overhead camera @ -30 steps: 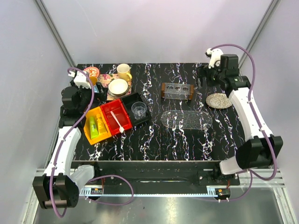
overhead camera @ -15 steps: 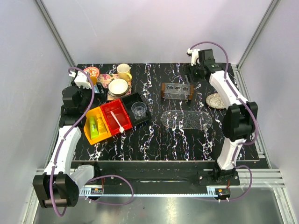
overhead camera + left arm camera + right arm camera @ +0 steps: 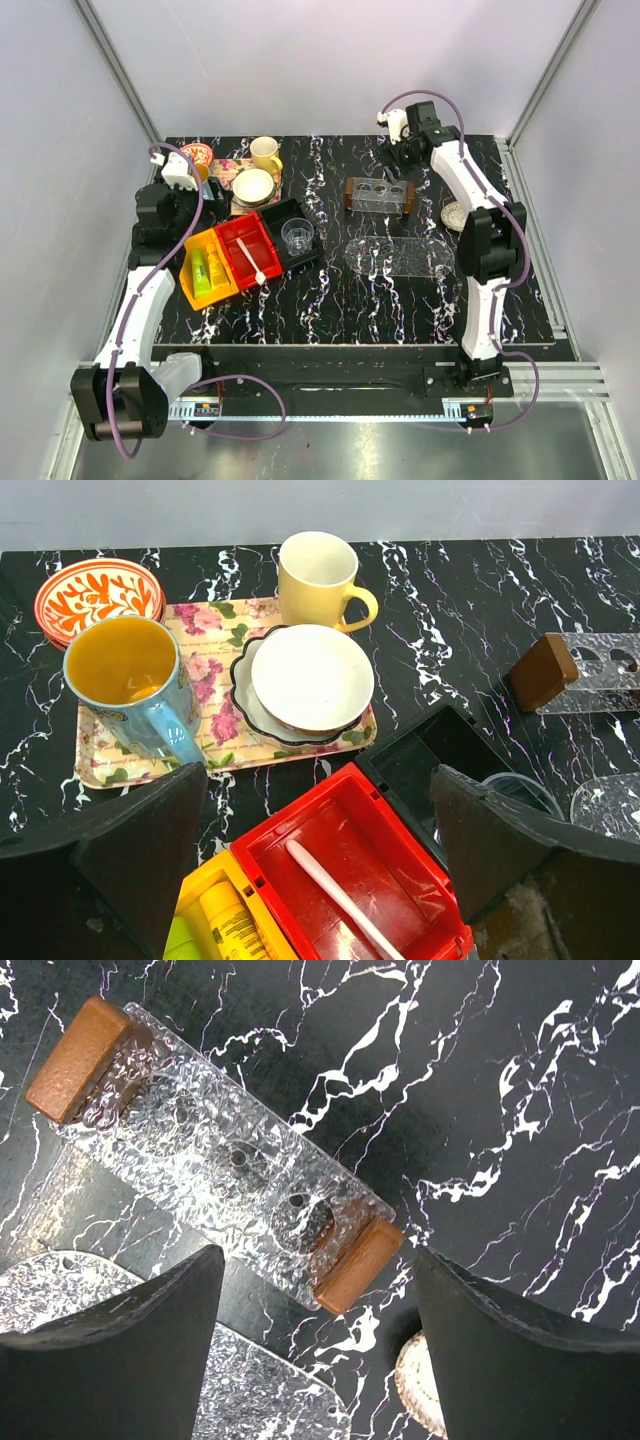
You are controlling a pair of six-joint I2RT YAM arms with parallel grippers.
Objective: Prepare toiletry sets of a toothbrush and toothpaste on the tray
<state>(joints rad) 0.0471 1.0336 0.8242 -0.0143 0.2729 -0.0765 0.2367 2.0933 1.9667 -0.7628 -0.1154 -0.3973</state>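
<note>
the left tool (image 3: 318, 810) hangs with its two black fingers wide apart and nothing between them. directly under it sits a red plastic bin (image 3: 340, 830), and the slim white plastic toothbrush (image 3: 335, 895) lies slantwise on that bin's floor, between the fingers in the wrist view. below the left finger is a yellow plastic bin (image 3: 190, 250) holding the two toothpaste tubes side by side, the orange-yellow tube (image 3: 232, 925) and the lime green tube (image 3: 180, 945). by the right finger stands a black bin (image 3: 420, 760) with a clear plastic cup (image 3: 296, 235) in it. beyond the tool is a floral-patterned tray (image 3: 215, 670) carrying a blue mug (image 3: 135, 685), a yellow mug (image 3: 318, 580) and a white bowl on a dark-rimmed saucer (image 3: 310, 675); an orange patterned bowl (image 3: 98, 595) rests on the black marbled counter (image 3: 480, 590) just beside that tray.

the right tool (image 3: 318, 1260) hovers at the far side of the counter, fingers apart and gripping nothing. below it is a clear three-hole rack with brown ends (image 3: 225, 1170), lying slantwise in its view. the flat clear oval plastic tray (image 3: 398, 256) lies nearer the arm bases than the rack, its edge showing by the tool's left finger, and nothing lies on it. a pale round disc (image 3: 420, 1400) peeks out beside the right finger.
</note>
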